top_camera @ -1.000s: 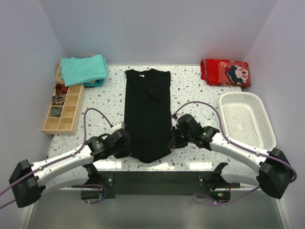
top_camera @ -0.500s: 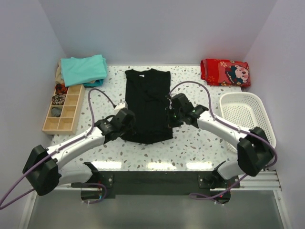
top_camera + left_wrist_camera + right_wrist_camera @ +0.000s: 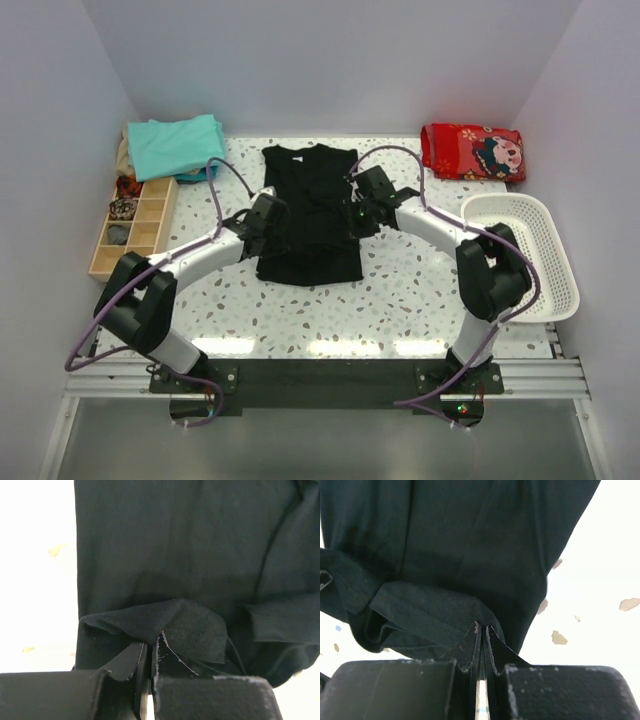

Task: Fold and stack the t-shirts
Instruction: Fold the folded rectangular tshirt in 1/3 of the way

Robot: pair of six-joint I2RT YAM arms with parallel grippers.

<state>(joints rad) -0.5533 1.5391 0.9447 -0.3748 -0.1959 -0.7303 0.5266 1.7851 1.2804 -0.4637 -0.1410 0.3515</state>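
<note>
A: Right, status?
B: Mid-fold. Black t-shirt (image 3: 308, 215) lies lengthwise at mid-surface. It is already narrowed to a long strip, collar at the far end. The near hem is raised and doubled back over the body.
A: Grippers?
B: Left gripper (image 3: 149, 648) is clamped tight on the hem's left corner. Right gripper (image 3: 482, 630) is clamped tight on the right corner. The stitched hem shows in both wrist views, pinched between the jaws. Nothing else is held.
A: Done versus left?
B: Done, by the look of it: side folds are in. Teal t-shirts (image 3: 175, 145) sit folded and piled at the far-left corner of the surface (image 3: 400, 300). Left, I judge: lay the hem down toward the collar, let go, then move the black one onto the teal pile.
A: Any labels or writing?
B: None legible. The black cloth shows a small white label at the collar. Red cloth (image 3: 472, 152) at far right has a cartoon-figure print, no words I can read. White basket (image 3: 520, 260) and wooden tray (image 3: 135, 258) are unmarked.
</note>
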